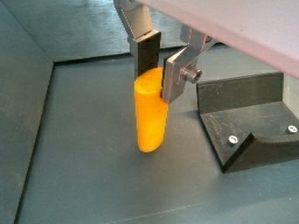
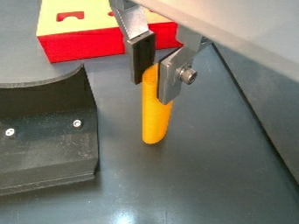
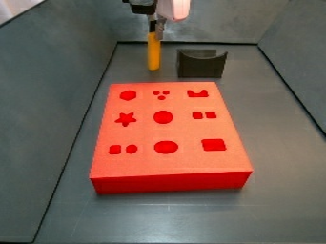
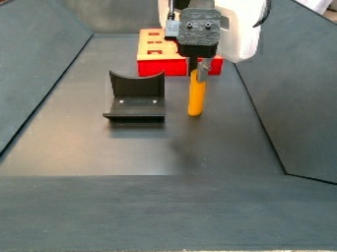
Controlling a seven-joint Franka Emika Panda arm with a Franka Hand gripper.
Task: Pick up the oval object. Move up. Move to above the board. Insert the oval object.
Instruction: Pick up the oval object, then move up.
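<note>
We see the board [image 3: 166, 133], the largest thing here, as a flat bright red block lying well apart from the gripper, its top cut with a grid of shaped holes: a star, circles, squares, an oval and a notched shape among them; in a wrist view only its near edge [image 2: 93, 35] shows, beyond the fingers. Next in size is the fixture [image 4: 136, 95], a dark L-shaped bracket on a base plate standing on the grey floor just beside the gripper, with two pale screws visible on its plate in a wrist view [image 1: 251, 118]. The gripper [image 1: 162, 66] hangs over the floor between fixture and side wall, and its flat silver fingers [image 2: 177, 74] with dark pads are clamped on the top of the oval object [image 1: 149, 118]. That piece is a slim, smooth orange-yellow peg with rounded sides and a blunt rounded lower end, hanging upright straight below the fingers. In a side view [image 4: 195, 95] its lower end sits close to the floor, though we cannot tell whether it touches.
</note>
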